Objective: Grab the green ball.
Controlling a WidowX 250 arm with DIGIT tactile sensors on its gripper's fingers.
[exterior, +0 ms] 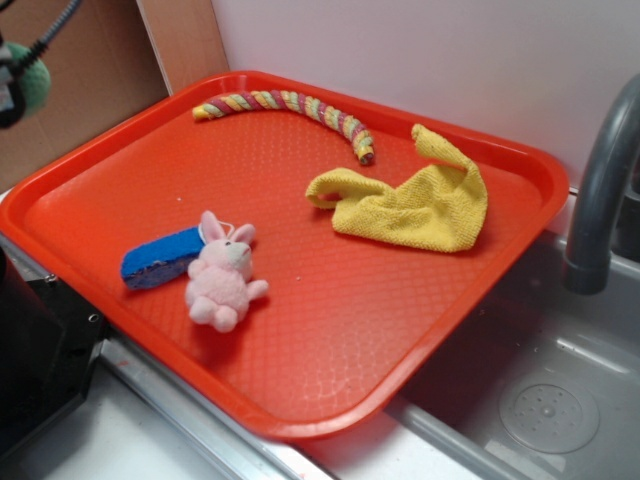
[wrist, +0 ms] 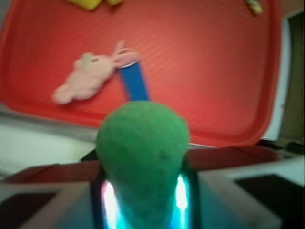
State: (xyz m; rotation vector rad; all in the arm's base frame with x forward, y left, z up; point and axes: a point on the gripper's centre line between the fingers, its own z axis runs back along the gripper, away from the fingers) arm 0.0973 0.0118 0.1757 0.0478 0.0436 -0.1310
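Green ball (wrist: 142, 152): clamped between the gripper (wrist: 143, 200) jaws, raised above and clear of the red tray (exterior: 330, 330). On the tray, nearest first: pink bunny (exterior: 222, 282) touching blue sponge (exterior: 160, 258); yellow cloth (exterior: 420, 200); striped rope (exterior: 290, 108) at the far edge.

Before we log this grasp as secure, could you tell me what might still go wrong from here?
The green ball is soft and bulges well beyond the gripper, so it might squeeze out and drop. It is held high at the tray's edge, so a fall could roll it off the tray or onto the pink bunny.
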